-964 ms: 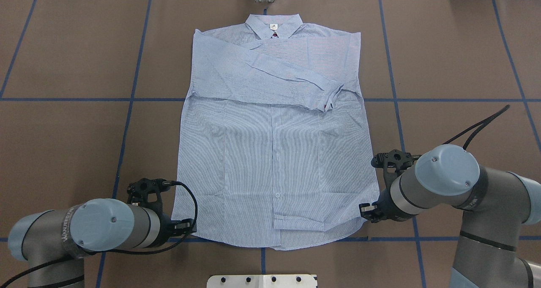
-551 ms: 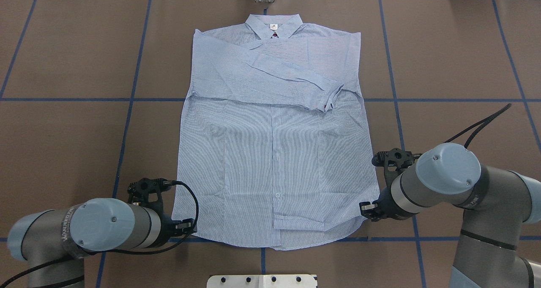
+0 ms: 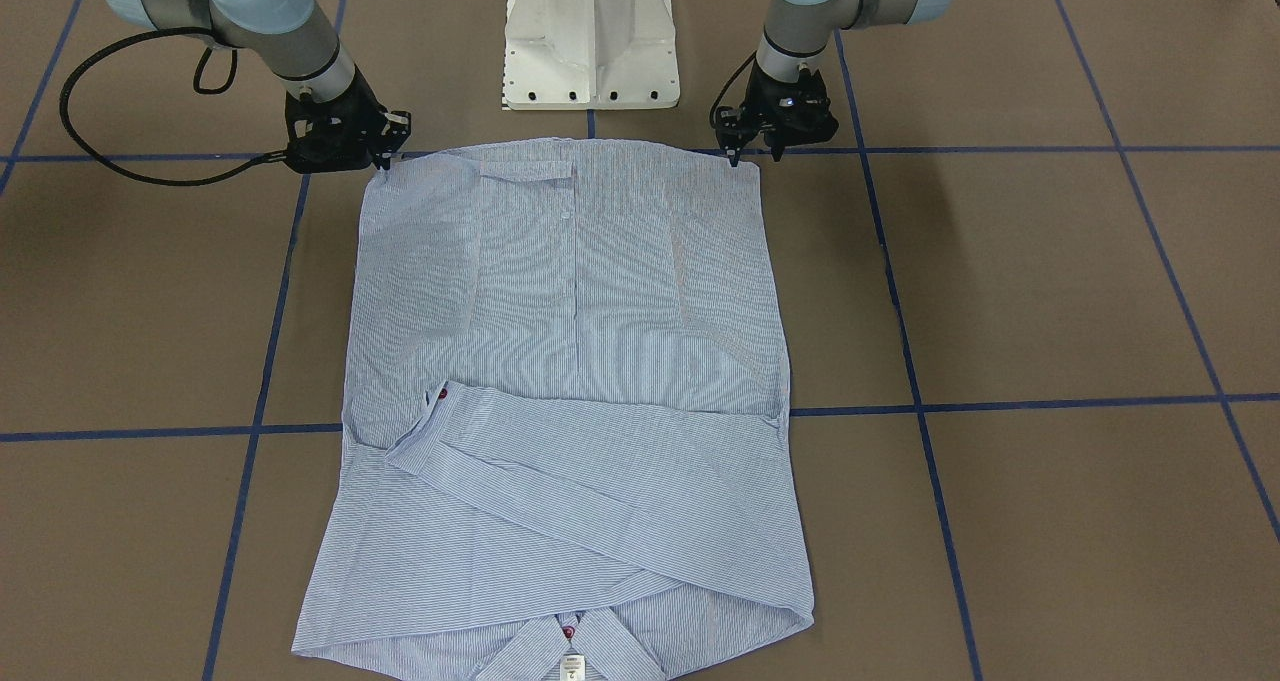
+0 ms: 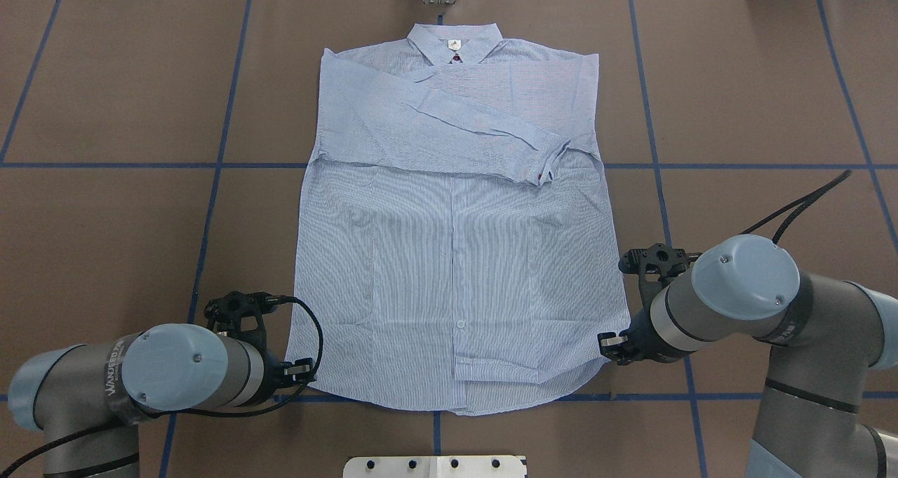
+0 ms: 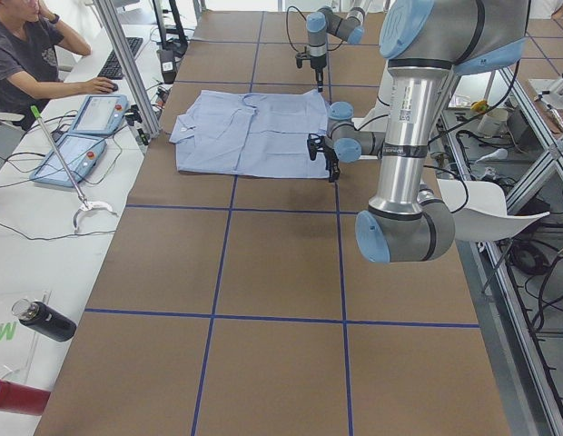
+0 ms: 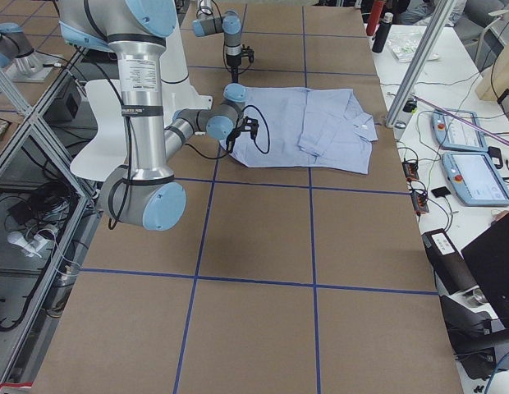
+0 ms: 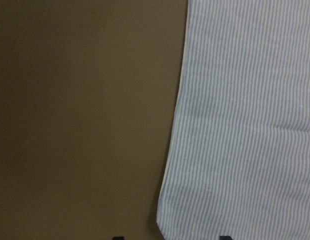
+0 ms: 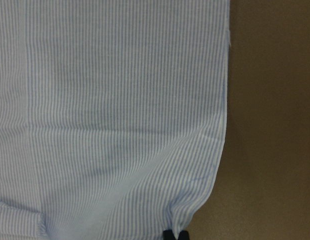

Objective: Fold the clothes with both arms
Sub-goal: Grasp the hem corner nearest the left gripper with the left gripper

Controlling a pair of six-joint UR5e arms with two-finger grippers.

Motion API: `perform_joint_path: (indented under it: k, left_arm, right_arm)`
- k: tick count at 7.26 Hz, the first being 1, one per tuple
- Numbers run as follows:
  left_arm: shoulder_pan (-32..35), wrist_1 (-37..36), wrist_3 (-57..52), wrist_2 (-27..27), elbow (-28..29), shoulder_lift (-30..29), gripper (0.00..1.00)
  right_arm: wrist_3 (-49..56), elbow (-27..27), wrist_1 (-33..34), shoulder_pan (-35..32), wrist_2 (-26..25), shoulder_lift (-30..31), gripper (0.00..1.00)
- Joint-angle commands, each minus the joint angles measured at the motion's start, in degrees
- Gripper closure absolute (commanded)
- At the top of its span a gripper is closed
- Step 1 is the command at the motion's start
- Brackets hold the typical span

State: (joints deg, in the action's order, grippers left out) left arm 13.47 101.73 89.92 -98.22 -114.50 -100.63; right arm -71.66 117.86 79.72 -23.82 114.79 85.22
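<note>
The light blue striped shirt (image 4: 456, 253) lies flat on the brown table, collar at the far end. Both sleeves are folded across its chest. My left gripper (image 4: 303, 371) stands low at the near left hem corner. In the left wrist view its fingertips (image 7: 117, 237) are apart, with the shirt (image 7: 245, 125) corner edge between them, so it is open. My right gripper (image 4: 609, 344) is at the near right hem corner. In the right wrist view the right gripper (image 8: 175, 235) is shut on the shirt (image 8: 120, 100) hem, and the cloth puckers toward it.
The white pedestal base (image 3: 590, 41) stands just behind the hem, between the arms. Blue tape lines (image 4: 210, 166) grid the brown table. A person (image 5: 27, 54) sits at a side desk with tablets (image 5: 77, 145) beyond the collar end.
My left arm has shifted slightly to the left and away from the near edge, its gripper staying by the hem corner. The right gripper has barely moved. The shirt lies as before.
</note>
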Motion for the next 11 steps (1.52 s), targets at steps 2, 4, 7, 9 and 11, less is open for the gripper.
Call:
perform_joint_path:
  k: [2, 4, 7, 9, 11]
  left_arm:
    - [0.6, 0.0, 0.0, 0.0, 1.1, -0.1, 0.38]
    - [0.6, 0.0, 0.0, 0.0, 1.2, -0.8, 0.45]
    - [0.6, 0.0, 0.0, 0.0, 2.1, -1.4, 0.65]
    - [0.7, 0.0, 0.0, 0.0, 2.0, -1.3, 0.77]
    - [0.7, -0.1, -0.2, 0.0, 1.5, -1.3, 0.84]
  right_arm:
    - [0.0, -0.2, 0.0, 0.0, 0.0, 0.0, 1.0]
    - [0.0, -0.3, 0.0, 0.0, 0.0, 0.0, 1.0]
    - [0.1, -0.4, 0.0, -0.1, 0.0, 0.1, 1.0]
    - [0.1, -0.4, 0.0, -0.2, 0.0, 0.1, 1.0]
    - [0.1, -0.4, 0.0, -0.2, 0.0, 0.1, 1.0]
